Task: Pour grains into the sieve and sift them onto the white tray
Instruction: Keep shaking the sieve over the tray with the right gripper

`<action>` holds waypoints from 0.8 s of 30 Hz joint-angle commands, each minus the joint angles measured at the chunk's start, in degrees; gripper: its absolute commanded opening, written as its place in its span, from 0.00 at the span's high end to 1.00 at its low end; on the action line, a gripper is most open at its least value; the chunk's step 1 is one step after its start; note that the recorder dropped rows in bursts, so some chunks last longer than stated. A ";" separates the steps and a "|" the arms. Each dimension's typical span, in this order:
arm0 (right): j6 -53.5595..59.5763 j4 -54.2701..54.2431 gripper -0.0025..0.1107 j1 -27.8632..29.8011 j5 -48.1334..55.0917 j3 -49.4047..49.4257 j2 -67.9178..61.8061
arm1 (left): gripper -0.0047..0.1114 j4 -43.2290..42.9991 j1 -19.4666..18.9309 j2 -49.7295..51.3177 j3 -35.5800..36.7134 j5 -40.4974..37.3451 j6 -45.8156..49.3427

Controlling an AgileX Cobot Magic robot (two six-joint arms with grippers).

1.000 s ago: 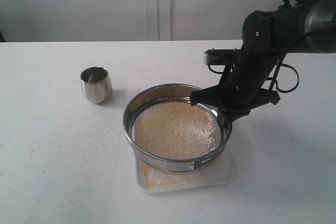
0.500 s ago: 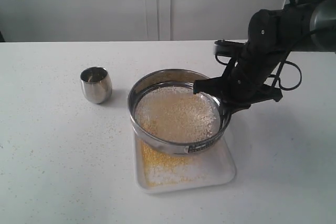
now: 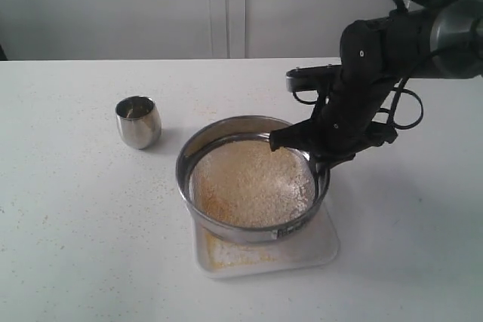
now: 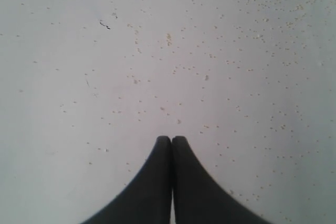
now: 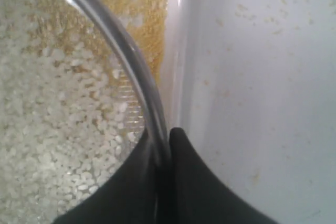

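The round steel sieve point(image 3: 198, 209) hangs tilted just above the white tray point(image 3: 324, 250), holding pale whitish grains point(image 3: 253, 186) on its mesh. My right gripper point(image 3: 320, 164) is shut on the sieve's right rim point(image 5: 137, 72), one finger inside, one outside. Yellow grains point(image 3: 226, 250) lie on the tray under the sieve; the right wrist view shows these yellow grains point(image 5: 142, 3) beyond the rim. My left gripper point(image 4: 171, 140) is shut with nothing in it, over bare table dotted with stray grains; it is out of the exterior view.
A small steel cup point(image 3: 139, 121) stands on the white table point(image 3: 75, 224) to the left of the sieve. Loose grains point(image 4: 273, 3) speckle the tabletop. The right arm point(image 3: 392, 43) reaches in from the upper right.
The sieve swung away and to the right half a second ago, then came back left and nearer over the tray, carried by my right gripper. More yellow grains lie on the tray.
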State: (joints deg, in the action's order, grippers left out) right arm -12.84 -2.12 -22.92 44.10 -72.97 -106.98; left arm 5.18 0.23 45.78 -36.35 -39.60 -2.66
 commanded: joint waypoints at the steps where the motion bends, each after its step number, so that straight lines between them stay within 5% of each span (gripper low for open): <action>1: -1.49 -3.00 0.98 1.70 -0.98 -0.44 0.64 | 0.96 0.55 -0.10 -0.46 0.40 -0.48 -0.06; 5: 8.74 -5.83 0.98 -0.24 1.94 -0.21 1.38 | 0.96 0.55 -0.10 -0.46 0.40 -0.48 -0.06; 9: -3.44 -2.65 0.98 1.88 -5.86 -0.35 0.91 | 0.96 0.55 -0.10 -0.46 0.40 -0.48 -0.06; 14: 4.28 -2.82 0.98 0.04 0.88 0.47 1.58 | 0.96 0.55 -0.10 -0.46 0.40 -0.48 -0.06; 17: -4.73 0.36 0.98 2.54 -4.07 0.38 0.58 | 0.96 0.55 -0.10 -0.46 0.40 -0.48 -0.06; 20: 6.80 -4.34 0.98 -0.05 4.07 0.63 1.15 | 0.96 0.55 -0.10 -0.46 0.40 -0.48 -0.06; 24: -8.83 3.17 0.98 1.94 -4.89 0.19 0.62 | 0.96 0.55 -0.10 -0.46 0.40 -0.48 -0.06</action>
State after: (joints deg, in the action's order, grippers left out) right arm -15.00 0.34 -23.04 41.75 -71.83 -106.63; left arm 5.18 0.23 45.78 -36.35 -39.60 -2.66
